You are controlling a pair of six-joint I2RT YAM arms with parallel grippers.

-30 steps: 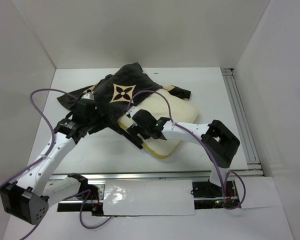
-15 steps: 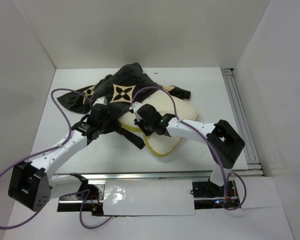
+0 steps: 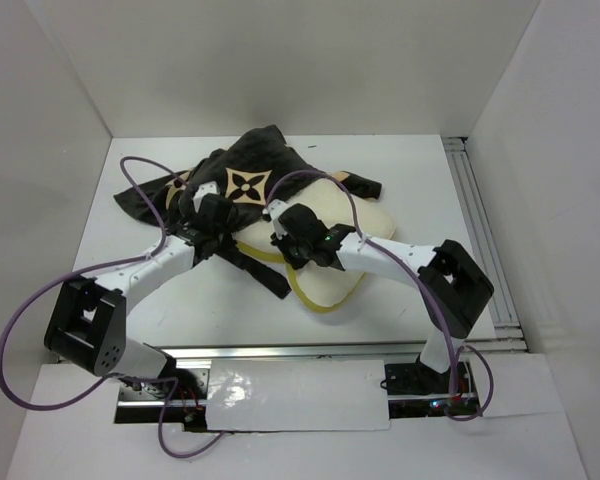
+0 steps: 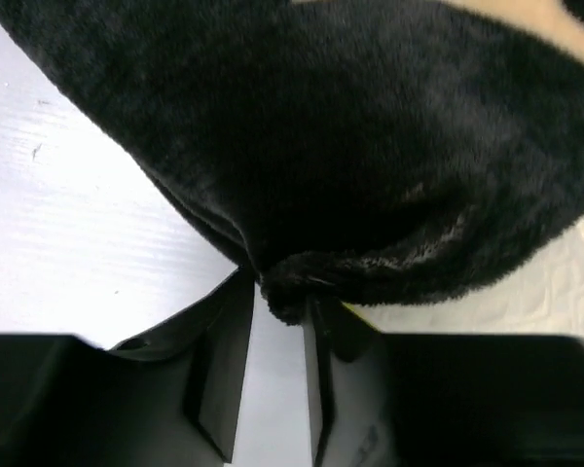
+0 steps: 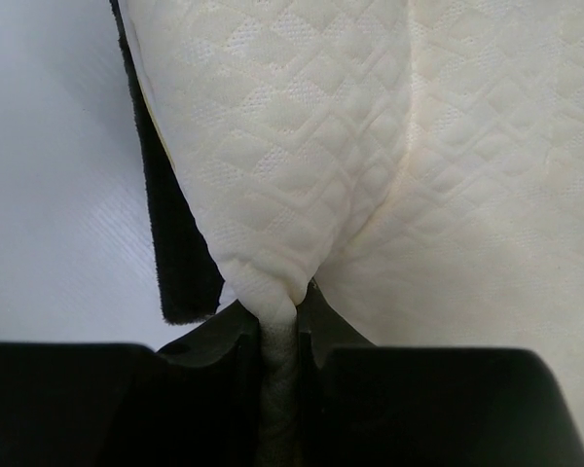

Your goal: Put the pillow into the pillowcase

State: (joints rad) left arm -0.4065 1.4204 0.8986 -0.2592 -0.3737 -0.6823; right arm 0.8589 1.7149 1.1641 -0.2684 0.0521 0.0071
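Pillow (image 3: 355,235) lies on the table (image 3: 420,170), its far left part under the pillowcase (image 3: 248,180).
The left gripper (image 4: 277,304) has its jaws drawn in on a puckered fold of the pillowcase edge. The right gripper (image 5: 277,309) pinches a ridge of the pillow, jaws nearly closed. The step should go best with the dark edge held up and open while the pillow is fed leftward slowly, so neither pinch slips.

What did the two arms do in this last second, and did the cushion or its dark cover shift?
The left gripper moved down and pinched the near edge of the pillowcase. The right gripper moved slightly farther out and closed on a fold of the pillow. Pillow and pillowcase lie about where they were.
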